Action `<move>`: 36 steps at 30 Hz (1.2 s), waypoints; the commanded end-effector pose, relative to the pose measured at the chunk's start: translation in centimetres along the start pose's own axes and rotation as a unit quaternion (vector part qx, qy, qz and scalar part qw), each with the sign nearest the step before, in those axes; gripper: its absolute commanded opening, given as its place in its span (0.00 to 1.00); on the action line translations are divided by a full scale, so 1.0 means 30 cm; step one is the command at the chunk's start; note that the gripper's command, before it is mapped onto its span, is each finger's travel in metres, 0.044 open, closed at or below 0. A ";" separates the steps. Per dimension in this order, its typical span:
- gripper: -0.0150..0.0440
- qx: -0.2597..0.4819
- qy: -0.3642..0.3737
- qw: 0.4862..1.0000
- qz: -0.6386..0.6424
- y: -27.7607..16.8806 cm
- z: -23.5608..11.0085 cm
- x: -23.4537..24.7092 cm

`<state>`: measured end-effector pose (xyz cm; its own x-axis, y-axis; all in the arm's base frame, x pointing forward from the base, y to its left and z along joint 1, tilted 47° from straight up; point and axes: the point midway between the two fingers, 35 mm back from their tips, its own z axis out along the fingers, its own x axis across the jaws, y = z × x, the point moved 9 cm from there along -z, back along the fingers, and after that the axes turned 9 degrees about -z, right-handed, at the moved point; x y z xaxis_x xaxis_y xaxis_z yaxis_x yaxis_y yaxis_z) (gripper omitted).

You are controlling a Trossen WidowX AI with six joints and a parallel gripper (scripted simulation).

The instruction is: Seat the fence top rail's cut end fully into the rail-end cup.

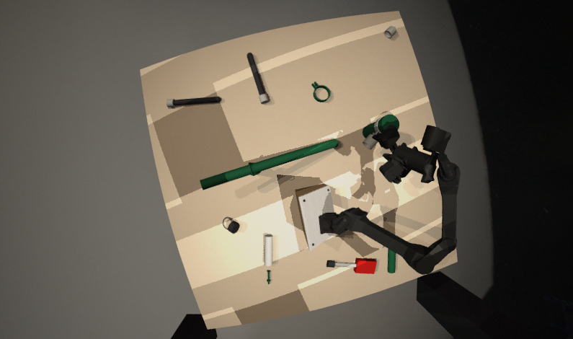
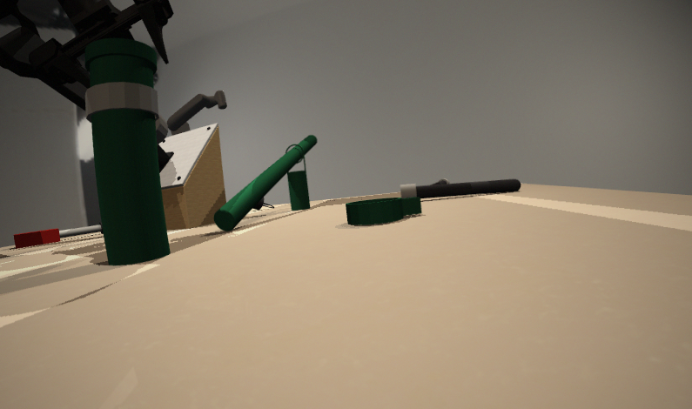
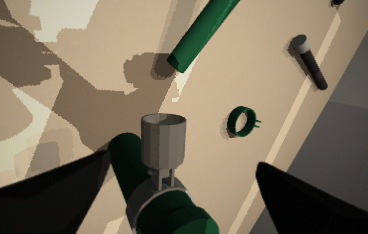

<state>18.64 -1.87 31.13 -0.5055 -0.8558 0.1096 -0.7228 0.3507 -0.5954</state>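
The green rail (image 1: 292, 157) (image 2: 272, 177) (image 3: 207, 31) slopes through the loop (image 2: 294, 150) above a short green post (image 2: 298, 190). Its cut end is low by the table, apart from the grey end cup (image 1: 369, 142) (image 3: 163, 142). The cup hangs on the brace band (image 2: 121, 100) (image 3: 135, 204) of the big post (image 2: 130, 188) (image 3: 126, 162). The band sits high, a little below the post cap (image 1: 390, 122) (image 2: 121, 48) (image 3: 198, 220). The cup mouth opens toward the rail side. My gripper (image 3: 184, 163) is open and empty above the post top, its fingers either side of cup and post in the wrist view.
A green ring clamp (image 1: 321, 93) (image 2: 373, 211) (image 3: 241, 121) lies beyond the rail. Black rods with grey ends (image 1: 256, 76) (image 1: 195, 101) lie farther back. A slanted board (image 1: 313, 210) (image 2: 191, 152), white tube (image 1: 268, 250) and red block (image 1: 365, 265) are on the rail's other side.
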 end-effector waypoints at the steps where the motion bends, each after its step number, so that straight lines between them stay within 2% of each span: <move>1: 1.00 0.004 -0.005 1.000 -0.008 -0.001 -0.008 0.009; 8: 1.00 0.006 -0.004 1.000 -0.008 0.006 0.085 0.063; 36: 1.00 0.006 -0.004 1.000 -0.008 -0.002 0.214 0.058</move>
<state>20.45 -5.59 27.05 -0.4948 -0.8622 0.1090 -0.7148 0.3324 -0.6152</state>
